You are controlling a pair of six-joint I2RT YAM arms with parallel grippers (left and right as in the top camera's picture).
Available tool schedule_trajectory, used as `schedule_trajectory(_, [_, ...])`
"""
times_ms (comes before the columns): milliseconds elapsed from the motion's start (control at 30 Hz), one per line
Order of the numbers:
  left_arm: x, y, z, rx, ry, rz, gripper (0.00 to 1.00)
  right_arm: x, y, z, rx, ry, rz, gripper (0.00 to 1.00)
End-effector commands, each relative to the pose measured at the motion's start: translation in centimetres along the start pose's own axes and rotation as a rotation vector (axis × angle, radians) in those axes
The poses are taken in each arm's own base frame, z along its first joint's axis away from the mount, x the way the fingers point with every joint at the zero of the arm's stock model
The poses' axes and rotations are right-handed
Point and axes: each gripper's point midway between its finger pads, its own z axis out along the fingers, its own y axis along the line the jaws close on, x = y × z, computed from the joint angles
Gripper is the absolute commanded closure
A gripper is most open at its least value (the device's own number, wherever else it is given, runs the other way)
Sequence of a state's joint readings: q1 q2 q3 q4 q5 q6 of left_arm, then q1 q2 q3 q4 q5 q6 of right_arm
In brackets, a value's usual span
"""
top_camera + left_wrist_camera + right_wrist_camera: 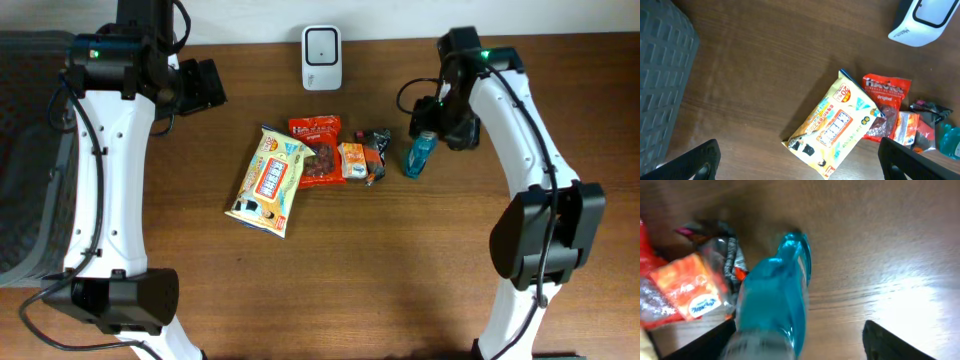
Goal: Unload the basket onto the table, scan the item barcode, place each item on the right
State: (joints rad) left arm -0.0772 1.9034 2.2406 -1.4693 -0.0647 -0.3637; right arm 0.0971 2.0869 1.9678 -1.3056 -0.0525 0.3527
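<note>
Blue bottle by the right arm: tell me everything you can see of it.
The blue bottle looks like translucent teal plastic and narrows toward one end. It lies on its side on the wooden table, at the right end of the row of snack packets, close beside a dark crinkled wrapper; contact cannot be told. It sits between the open fingers of the right gripper, with one finger clearly apart from it.

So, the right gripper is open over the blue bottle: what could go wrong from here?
The blue bottle sits off-centre between the fingers of the right gripper, close to one of them, so closing might nudge or roll it instead of gripping it. The dark wrapper and orange packet lie right beside it; that finger could snag them too. It looks smooth and may slip on the way to the scanner.
</note>
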Motion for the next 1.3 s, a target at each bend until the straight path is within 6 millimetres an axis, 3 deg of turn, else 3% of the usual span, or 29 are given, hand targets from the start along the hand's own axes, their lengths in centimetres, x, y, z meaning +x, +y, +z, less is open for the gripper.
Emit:
schedule_trajectory(0, [-0.1, 0.2, 0.1, -0.012, -0.002, -0.011, 0.01, -2.3, 0.9, -4.7, -0.036, -0.114, -0.153, 0.18])
schedule_trajectory(100, [-0.1, 0.2, 0.1, -0.012, -0.002, -0.011, 0.01, -1.7, 2.7, -8.0, -0.12, -0.14, -0.515, 0.18])
schedule_trajectory(167, [-0.1, 0.2, 0.1, -0.012, -0.002, -0.011, 0.01, -0.1, 2.3, -7.6, -0.118, -0.08, -0.728, 0.18])
schedule_trajectory(300, [-0.1, 0.2, 0.1, -0.012, -0.002, -0.011, 0.01, 0.6, 2.0, -6.4, -0.119, -0.045, -0.878, 0.16])
schedule_trajectory(400, [-0.1, 0.2, 0.1, -0.012, -0.002, -0.011, 0.01, 0.7, 1.9, -6.2, -0.12, -0.041, -0.922, 0.17])
schedule_trajectory(467, [-0.1, 0.2, 0.1, -0.012, -0.002, -0.011, 0.01, 1.0, 1.9, -5.5, -0.123, -0.025, -0.946, 0.32])
schedule_trajectory(633, [-0.1, 0.2, 0.1, -0.012, -0.002, -0.011, 0.01, 0.9, 1.7, -3.1, -0.123, -0.009, -0.942, 0.36])
schedule_trajectory(733, [-0.1, 0.2, 0.1, -0.012, -0.002, -0.011, 0.01, 0.5, 1.9, -2.8, -0.121, -0.031, -0.947, 0.36])
schedule_trajectory(800, [-0.1, 0.2, 0.1, -0.012, -0.002, -0.011, 0.01, 0.5, 1.9, -2.8, -0.122, -0.03, -0.989, 0.46])
schedule_trajectory(967, [-0.1, 0.2, 0.1, -0.012, -0.002, -0.011, 0.01, 0.5, 1.9, -2.8, -0.122, -0.032, -1.025, 0.45])
schedule_trajectory(1033, [-0.1, 0.2, 0.1, -0.012, -0.002, -0.011, 0.01, 0.5, 1.9, -2.8, -0.122, -0.033, -1.025, 0.4])
schedule_trajectory(1200, [-0.1, 0.2, 0.1, -0.012, -0.002, -0.011, 0.01, 0.9, 2.0, -2.4, -0.141, -0.023, -1.048, 0.41])
schedule_trajectory(1267, [-0.1, 0.2, 0.1, -0.012, -0.002, -0.011, 0.01, 1.1, 2.0, -2.2, -0.145, -0.015, -1.048, 0.46])
